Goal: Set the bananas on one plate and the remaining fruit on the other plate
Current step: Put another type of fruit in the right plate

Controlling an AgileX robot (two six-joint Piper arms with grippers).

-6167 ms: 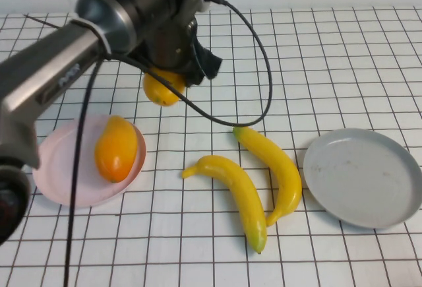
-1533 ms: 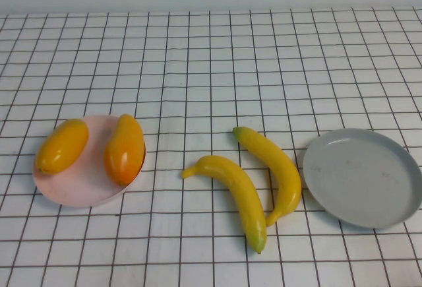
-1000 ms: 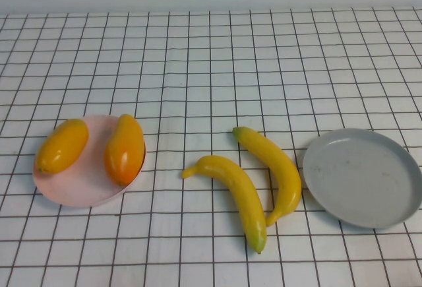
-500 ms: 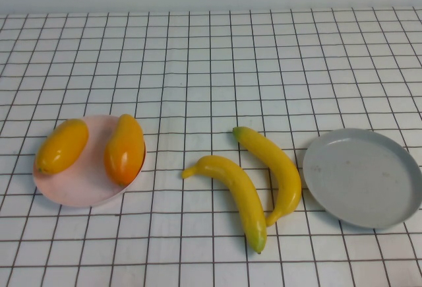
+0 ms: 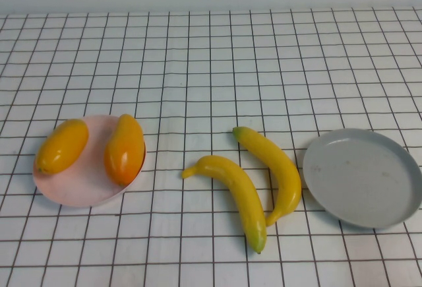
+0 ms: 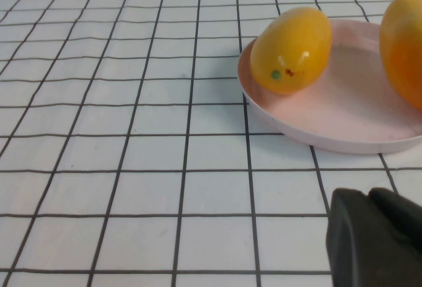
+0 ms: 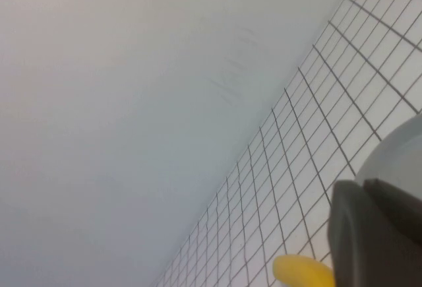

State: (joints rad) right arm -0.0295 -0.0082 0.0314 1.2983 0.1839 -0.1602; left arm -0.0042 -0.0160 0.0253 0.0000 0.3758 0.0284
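At far left the left gripper (image 6: 376, 237) sits near the pink plate (image 5: 79, 185), closed and empty; two mangoes (image 5: 62, 145) (image 5: 124, 148) lie on that plate, the right one against its rim, so a nudge could roll it off. Centre: two bananas (image 5: 234, 191) (image 5: 273, 168) on the cloth, tips close together, so lifting one may drag the other. At right the grey plate (image 5: 362, 178) is empty near the table's right edge, open cloth beyond; right gripper (image 7: 379, 234) beside it, closed and empty.
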